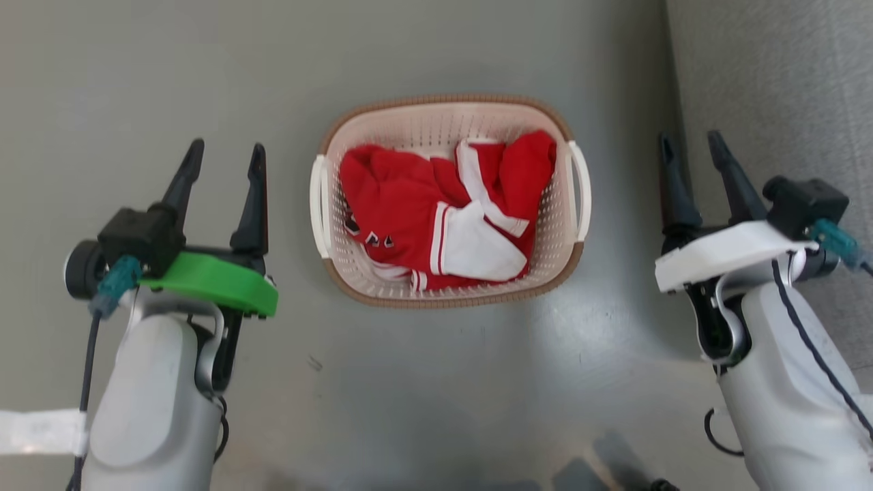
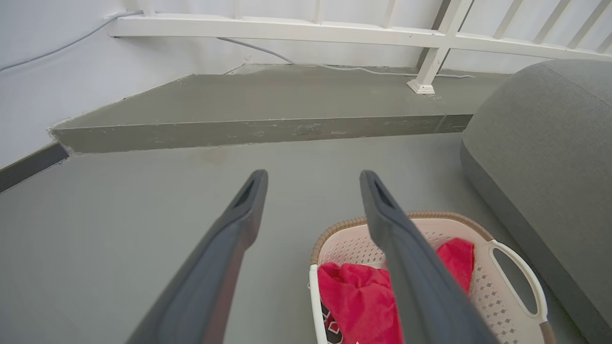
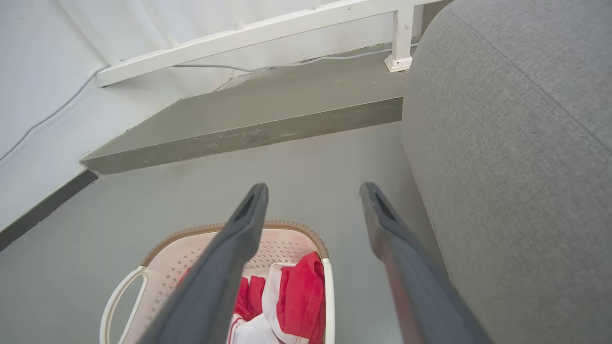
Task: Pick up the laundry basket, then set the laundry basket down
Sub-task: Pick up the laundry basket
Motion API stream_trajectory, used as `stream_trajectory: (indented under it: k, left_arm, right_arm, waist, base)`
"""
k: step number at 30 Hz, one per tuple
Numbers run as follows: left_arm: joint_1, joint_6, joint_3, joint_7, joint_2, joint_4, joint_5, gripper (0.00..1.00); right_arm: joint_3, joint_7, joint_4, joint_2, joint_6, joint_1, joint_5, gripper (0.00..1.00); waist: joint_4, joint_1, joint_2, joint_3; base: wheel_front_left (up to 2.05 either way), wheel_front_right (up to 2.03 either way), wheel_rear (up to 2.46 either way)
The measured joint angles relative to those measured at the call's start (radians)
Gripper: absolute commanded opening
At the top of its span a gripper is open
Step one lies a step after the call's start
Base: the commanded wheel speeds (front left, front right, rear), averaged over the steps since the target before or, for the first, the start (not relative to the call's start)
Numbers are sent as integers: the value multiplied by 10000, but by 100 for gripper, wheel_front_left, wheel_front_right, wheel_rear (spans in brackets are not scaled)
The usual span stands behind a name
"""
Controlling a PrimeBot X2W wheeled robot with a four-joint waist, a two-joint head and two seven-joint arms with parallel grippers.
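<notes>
The laundry basket [image 1: 554,225] stands on the grey floor in the middle of the head view: cream perforated walls, a brown woven-look rim, a white loop handle on each side. Red and white clothes [image 1: 436,211] lie inside it. My left gripper [image 1: 226,155] hangs open to the basket's left, apart from it. On the basket's right my right gripper [image 1: 690,149] is open too, clear of the handle. The left wrist view has the basket [image 2: 483,296] at lower right behind my left gripper [image 2: 313,177]. The right wrist view shows the basket [image 3: 167,260] at lower left, beside my right gripper [image 3: 313,190].
A grey upholstered sofa [image 1: 777,88] runs close along the right, just beyond my right gripper. Ahead, a raised concrete step [image 2: 258,126] crosses the floor, with a white railing [image 2: 296,29] and a cable behind it. White tape [image 1: 37,431] lies at the lower left.
</notes>
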Motion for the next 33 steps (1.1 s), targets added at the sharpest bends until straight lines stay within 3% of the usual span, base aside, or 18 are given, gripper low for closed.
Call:
stream_trajectory:
  k: [21,33]
  left_arm:
    - [-2778,-42,-397,245,-27,2079,-290,100]
    - [-3847,-44,-1478,646,-61,3106,-646,100]
  right_arm:
    - [94,178,2295,138,188,-2610,454,100]
    - [533,267,3666,232,403,-3864,690,100]
  waist:
    - [37,0,0,2681]
    - [53,-1,0,3918]
  base:
    - [0,0,0]
    - [0,0,0]
